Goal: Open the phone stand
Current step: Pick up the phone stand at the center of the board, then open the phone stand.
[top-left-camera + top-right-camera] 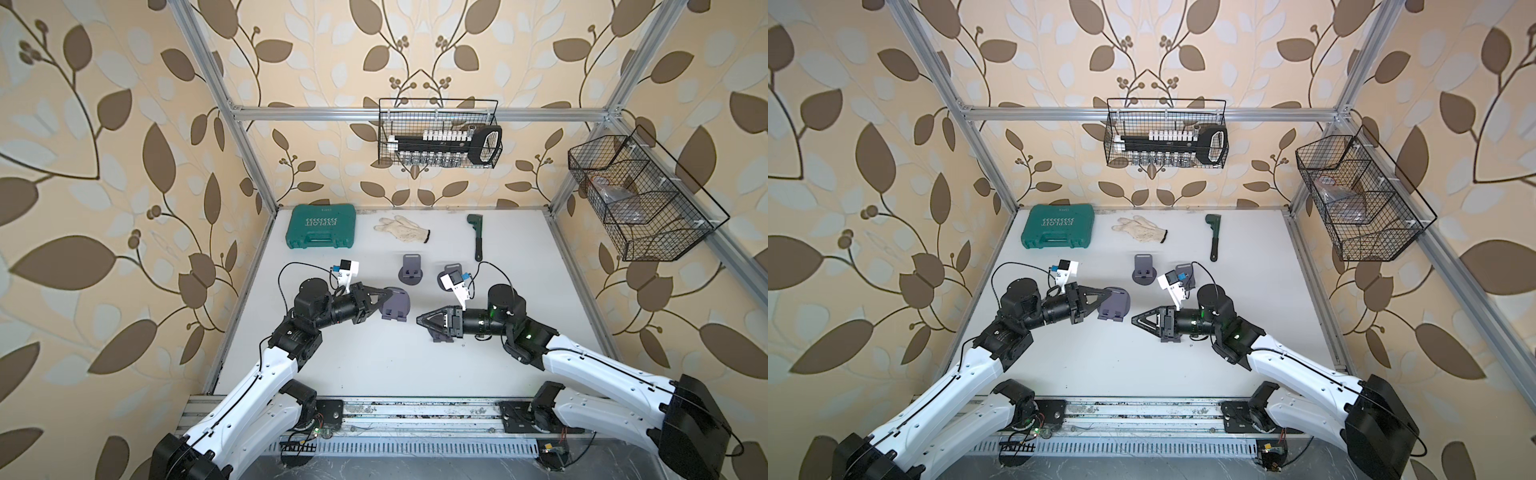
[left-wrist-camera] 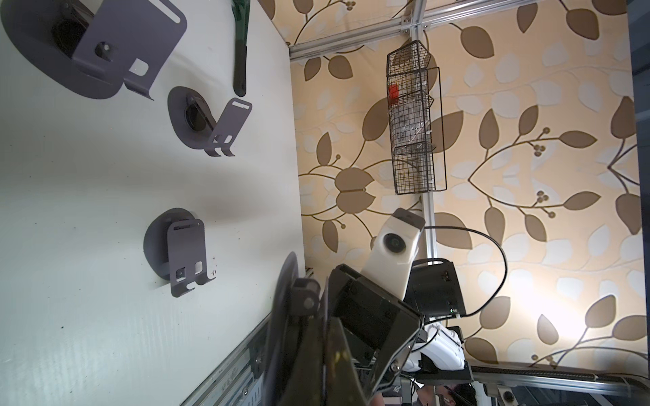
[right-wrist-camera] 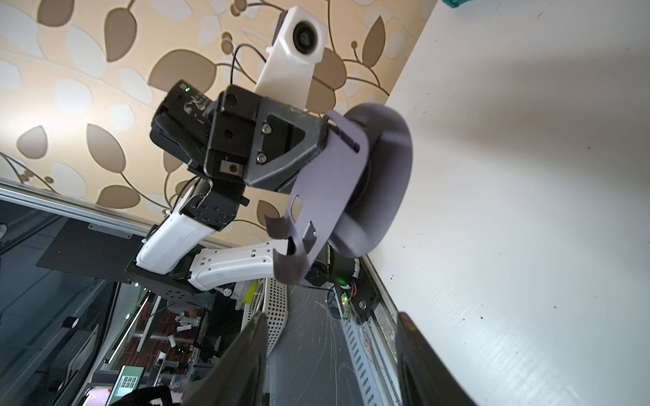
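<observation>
The left gripper (image 1: 386, 296) is clamped on the back plate of the phone stand (image 1: 397, 309), apparently bracing it so the right gripper (image 1: 422, 319), jaws apart at about its four o'clock, can swing the base open

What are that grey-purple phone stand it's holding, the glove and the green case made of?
Phone stand: probably thin sheet metal with a matte grey-purple coat; its edges are thin and its hooks bent, though moulded plastic is possible.
Glove: off-white knitted fabric, limp, with a dark cuff edge.
Green case: moulded hard plastic, judging by its rounded corners and built-in handle.
</observation>
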You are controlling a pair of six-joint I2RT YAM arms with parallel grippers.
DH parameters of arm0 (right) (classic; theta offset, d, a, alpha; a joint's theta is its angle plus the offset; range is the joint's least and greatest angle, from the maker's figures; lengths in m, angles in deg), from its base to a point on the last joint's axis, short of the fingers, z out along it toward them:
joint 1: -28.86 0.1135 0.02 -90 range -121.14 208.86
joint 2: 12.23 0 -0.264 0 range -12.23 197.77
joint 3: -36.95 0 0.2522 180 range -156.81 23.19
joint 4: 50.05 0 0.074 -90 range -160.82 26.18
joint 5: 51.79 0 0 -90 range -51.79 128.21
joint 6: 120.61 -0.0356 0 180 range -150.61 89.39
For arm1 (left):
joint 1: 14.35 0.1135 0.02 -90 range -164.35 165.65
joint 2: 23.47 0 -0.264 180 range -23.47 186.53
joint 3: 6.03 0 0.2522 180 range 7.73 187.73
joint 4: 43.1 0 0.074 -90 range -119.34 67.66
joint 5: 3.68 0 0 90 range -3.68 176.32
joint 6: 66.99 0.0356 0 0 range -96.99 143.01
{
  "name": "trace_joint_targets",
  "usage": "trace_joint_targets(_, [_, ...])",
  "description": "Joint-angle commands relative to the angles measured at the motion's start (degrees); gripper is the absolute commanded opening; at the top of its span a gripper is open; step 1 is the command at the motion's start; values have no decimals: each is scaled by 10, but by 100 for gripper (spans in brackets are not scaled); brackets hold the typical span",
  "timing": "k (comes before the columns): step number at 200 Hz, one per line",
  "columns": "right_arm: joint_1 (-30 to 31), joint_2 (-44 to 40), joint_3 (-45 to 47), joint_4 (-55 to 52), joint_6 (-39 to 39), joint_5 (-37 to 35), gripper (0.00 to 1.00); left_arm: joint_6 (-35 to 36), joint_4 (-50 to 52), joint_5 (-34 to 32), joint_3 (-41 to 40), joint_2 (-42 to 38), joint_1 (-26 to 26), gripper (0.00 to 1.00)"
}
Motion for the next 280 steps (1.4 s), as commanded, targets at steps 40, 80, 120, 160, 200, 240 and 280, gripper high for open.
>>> trace_joint_targets(40, [22, 31, -7, 59, -9, -35, 51, 1, -36, 12, 29, -8, -9, 0])
trace_joint_targets(80, [23, 37, -10, 45, 8, -43, 49, 1, -40, 12, 30, -8, -13, 0])
trace_joint_targets(120, [20, 23, 6, 24, 18, -54, 47, 2, -35, 7, 32, -17, -13, 0])
trace_joint_targets(160, [19, 25, 5, 25, 18, -52, 47, 7, -34, 12, 36, -11, -15, 0])
trace_joint_targets(200, [18, 56, -19, 24, 29, -44, 47, 8, -35, 19, 39, -7, -21, 0])
trace_joint_targets(240, [19, 84, -42, 31, 30, -36, 45, 9, -40, 22, 38, -12, -28, 0])
trace_joint_targets(280, [8, 78, -50, 26, 38, -38, 45, 15, -38, 30, 40, -14, -33, 0])
